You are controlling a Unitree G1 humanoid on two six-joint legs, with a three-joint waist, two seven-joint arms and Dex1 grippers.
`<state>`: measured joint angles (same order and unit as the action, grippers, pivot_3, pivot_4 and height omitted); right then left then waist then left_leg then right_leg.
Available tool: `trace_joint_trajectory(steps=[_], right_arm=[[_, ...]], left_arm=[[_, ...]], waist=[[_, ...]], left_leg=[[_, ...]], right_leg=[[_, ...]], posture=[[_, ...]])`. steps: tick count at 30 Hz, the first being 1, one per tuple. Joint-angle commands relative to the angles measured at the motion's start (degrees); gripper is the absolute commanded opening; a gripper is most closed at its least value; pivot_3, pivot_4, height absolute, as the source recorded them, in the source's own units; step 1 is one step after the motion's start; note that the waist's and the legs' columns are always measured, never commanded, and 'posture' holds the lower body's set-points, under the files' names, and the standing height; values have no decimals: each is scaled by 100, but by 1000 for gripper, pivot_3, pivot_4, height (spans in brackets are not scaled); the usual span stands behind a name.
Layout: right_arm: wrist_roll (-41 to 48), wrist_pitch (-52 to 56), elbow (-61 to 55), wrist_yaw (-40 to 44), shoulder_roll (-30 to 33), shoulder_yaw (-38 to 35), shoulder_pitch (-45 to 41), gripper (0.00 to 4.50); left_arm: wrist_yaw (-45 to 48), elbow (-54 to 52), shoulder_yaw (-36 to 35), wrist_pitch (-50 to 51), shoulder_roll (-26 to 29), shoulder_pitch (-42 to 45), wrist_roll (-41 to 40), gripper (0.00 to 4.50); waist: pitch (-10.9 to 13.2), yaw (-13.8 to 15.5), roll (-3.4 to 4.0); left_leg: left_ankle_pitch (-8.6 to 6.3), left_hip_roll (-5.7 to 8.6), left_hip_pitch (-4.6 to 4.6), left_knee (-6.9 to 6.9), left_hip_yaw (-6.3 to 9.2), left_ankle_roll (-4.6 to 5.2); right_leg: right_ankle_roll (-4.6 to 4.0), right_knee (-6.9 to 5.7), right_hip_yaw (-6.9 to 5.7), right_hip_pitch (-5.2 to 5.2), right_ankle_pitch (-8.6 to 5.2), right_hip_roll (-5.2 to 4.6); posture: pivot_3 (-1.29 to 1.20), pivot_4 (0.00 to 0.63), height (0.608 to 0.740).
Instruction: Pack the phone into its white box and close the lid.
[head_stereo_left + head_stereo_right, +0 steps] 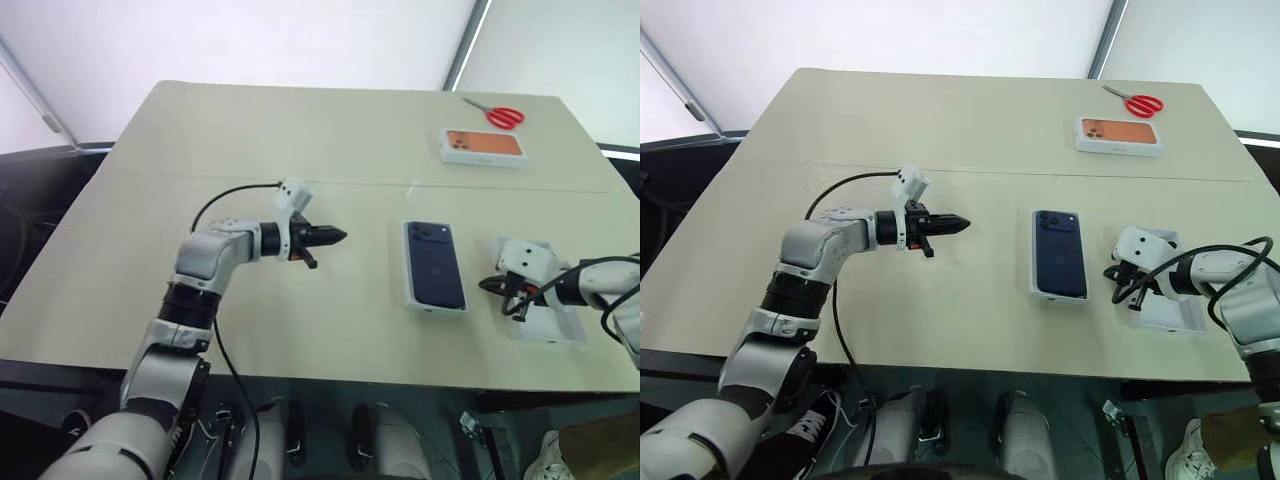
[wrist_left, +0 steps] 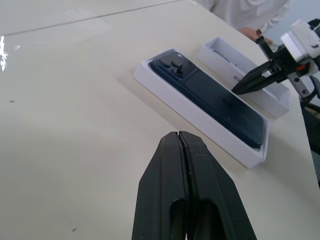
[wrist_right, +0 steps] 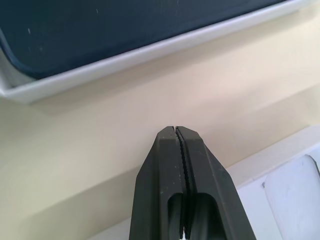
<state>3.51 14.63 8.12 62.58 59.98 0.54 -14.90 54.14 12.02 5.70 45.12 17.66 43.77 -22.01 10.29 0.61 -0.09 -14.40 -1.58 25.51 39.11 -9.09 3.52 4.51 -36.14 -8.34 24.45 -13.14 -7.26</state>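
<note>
One step looks done: the phone (image 1: pixel 435 264) lies in the white box (image 1: pixel 410 290) near the bench's front edge. The lid (image 2: pixel 250 80) sits just beside it toward the right edge, uncovered. Your left gripper (image 1: pixel 335 237) and right gripper (image 1: pixel 487 285) are both pressed together, empty. Next, you must part the right fingers to take the lid.
</note>
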Motion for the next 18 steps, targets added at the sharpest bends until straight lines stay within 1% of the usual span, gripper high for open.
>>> trace_joint_trajectory(steps=[1, 4, 5, 6, 8, 9, 10, 12, 14, 15, 16, 18], right_arm=[[241, 312, -209, -69, -62, -277, -211, 32], [695, 1179, -512, -67, -178, -473, -345, 32], [841, 1459, -551, -51, -164, -561, -377, 265], [985, 1682, -606, 45, -86, -642, -368, 615], [1040, 1924, -598, -16, 18, -767, -435, 1368], [1059, 2073, -580, -81, 39, -807, -504, 1945], [1056, 2141, -619, -111, 72, -822, -523, 2404], [1075, 2453, -679, -236, 103, -850, -577, 3467], [1066, 2724, -711, -302, 171, -818, -585, 4405], [1084, 3150, -801, -435, 191, -813, -605, 4459], [1052, 3351, -896, -485, 267, -782, -586, 4459], [1124, 4032, -849, -793, 207, -929, -824, 4459]], left_arm=[[117, -251, -77, -241, 142, -124, -92, 47], [177, -291, -166, -190, 256, -220, -188, 47], [234, -329, -197, -152, 290, -244, -258, 273], [339, -369, -236, -48, 345, -266, -382, 617], [494, -485, -226, -234, 465, -364, -421, 1366], [523, -507, -221, -323, 511, -396, -410, 1995], [562, -494, -215, -442, 558, -419, -381, 2420], [702, -488, -235, -620, 634, -465, -413, 3480], [814, -501, -250, -665, 688, -488, -489, 4401], [966, -526, -281, -665, 755, -501, -581, 4457], [1106, -543, -285, -666, 826, -511, -639, 4457], [1278, -541, -237, -988, 926, -557, -562, 4457]], waist=[[0, -6, 0], [1, -6, 3], [2, -6, 3], [2, 2, 3], [2, 13, 4], [2, 11, 4], [2, 12, 4], [2, 4, 5], [2, 1, 5], [2, 3, 5], [2, -2, 6], [2, -10, 11]], left_leg=[[0, 0, -1, 0, 0, 0], [1, -1, 0, 0, 0, 0], [2, -2, 0, 0, 0, 1], [2, -2, 1, 0, 1, 1], [1, -2, 3, 0, 2, 1], [1, -1, 2, 1, 2, 1], [0, 0, 3, 1, 1, 1], [-6, 1, 2, 0, 2, -11], [-7, 0, 2, -1, 1, -13], [-7, -1, 3, -1, 1, -13], [-7, 0, 3, -1, 1, -12], [-7, -1, 6, -1, 0, -12]], right_leg=[[0, -1, 0, 0, 0, 0], [0, -2, 1, 1, 0, 1], [0, -2, 1, 1, 0, 1], [0, -2, 1, 2, 0, 2], [0, -1, 0, 2, 0, 1], [0, 0, 0, 2, 0, 0], [-1, 0, 0, 2, 0, -1], [-3, 0, 0, 2, -1, -4], [-4, 0, 1, 3, -2, -3], [-4, 0, 1, 5, -2, -3], [-4, 0, 1, 5, -2, -3], [-4, -1, 2, 10, -2, -3]], posture=[[0, 150, 738], [0, 150, 738], [0, 150, 738], [0, 150, 738], [0, 150, 738], [0, 150, 738], [0, 150, 738], [0, 150, 738], [0, 150, 738], [0, 150, 738], [0, 150, 738], [0, 150, 738]])
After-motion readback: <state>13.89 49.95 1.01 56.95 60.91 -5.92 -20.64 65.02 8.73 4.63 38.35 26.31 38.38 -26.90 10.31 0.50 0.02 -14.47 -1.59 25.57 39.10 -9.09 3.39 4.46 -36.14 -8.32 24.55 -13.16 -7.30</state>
